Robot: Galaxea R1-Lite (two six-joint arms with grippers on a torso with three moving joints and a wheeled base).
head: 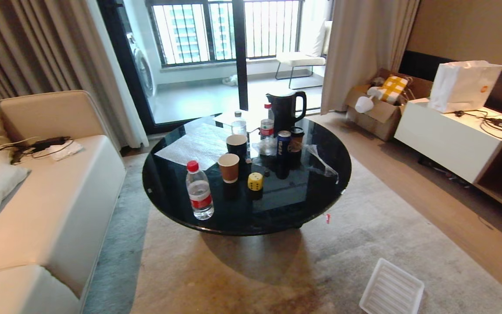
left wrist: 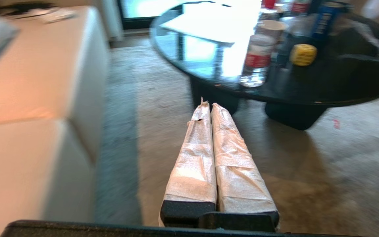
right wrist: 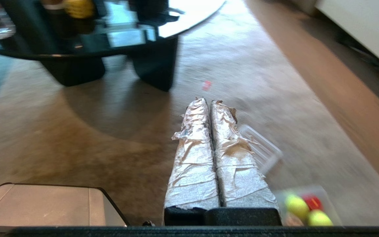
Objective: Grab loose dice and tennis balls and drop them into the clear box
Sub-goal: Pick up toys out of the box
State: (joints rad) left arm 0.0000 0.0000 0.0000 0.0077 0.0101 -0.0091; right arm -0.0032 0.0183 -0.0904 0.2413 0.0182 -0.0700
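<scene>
Both sets of jaws are clenched on nothing: the left gripper and the right gripper each hang above the carpet short of the table, their tape-wrapped fingers pressed flat together

Your nearest target is the yellow die, a cube with black pips and rounded corners, standing on the round black glass table. It sits just beside a brown paper cup, with a blue can near its other side and a water bottle closer to the table's front edge.

By the look of it the die is light and stiff, probably with a smooth skin that could slip on glass – take it across two flat opposite faces, not the rounded corners, and come from above so the cup stays standing.

On the floor at the robot's right, the clear box holds two tennis balls and something red; a tan thing, perhaps a wooden die, is visible beside them. The balls look light and fuzzy, with a little give – grip across the widest part.

A ribbed lid lies on the carpet nearby
</scene>
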